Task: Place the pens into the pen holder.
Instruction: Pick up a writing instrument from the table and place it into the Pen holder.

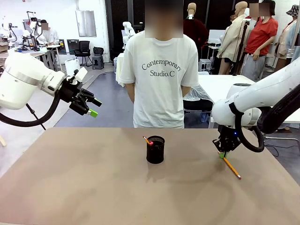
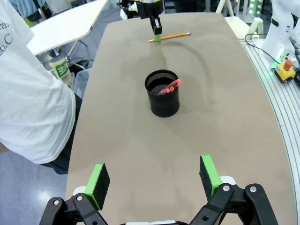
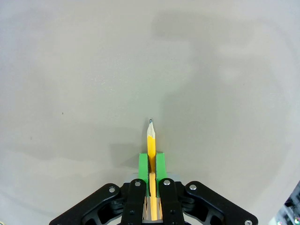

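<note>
A: Start big. What's the counter (image 1: 93, 187) like?

B: A broad, matte brown-grey surface, smooth with faint smudges and rounded corners. A person (image 1: 161, 75) in a white printed T-shirt stands at its far edge, at twelve o'clock from the pen holder.

A: And the pen holder (image 1: 155, 149)?

B: A small black cylinder of fine wire mesh, upright near the counter's middle. A slim pinkish-red pen (image 2: 169, 87) leans inside it, its tip poking over the rim (what else lies inside, I cannot tell).

A: The pencil?

B: An orange-yellow pencil (image 1: 232, 168), thin and hexagonal, with a sharpened dark point. It lies at about three o'clock from the holder, well apart from it, slanting on the counter.

A: The jaws?

B: The right gripper (image 1: 221, 155) is down at the counter, jaws pinched narrow on the pencil; in the right wrist view the green pads (image 3: 144, 164) press its sides. The left gripper (image 1: 92, 108) hangs high at about ten o'clock from the holder, jaws spread wide, nothing between them.
</note>
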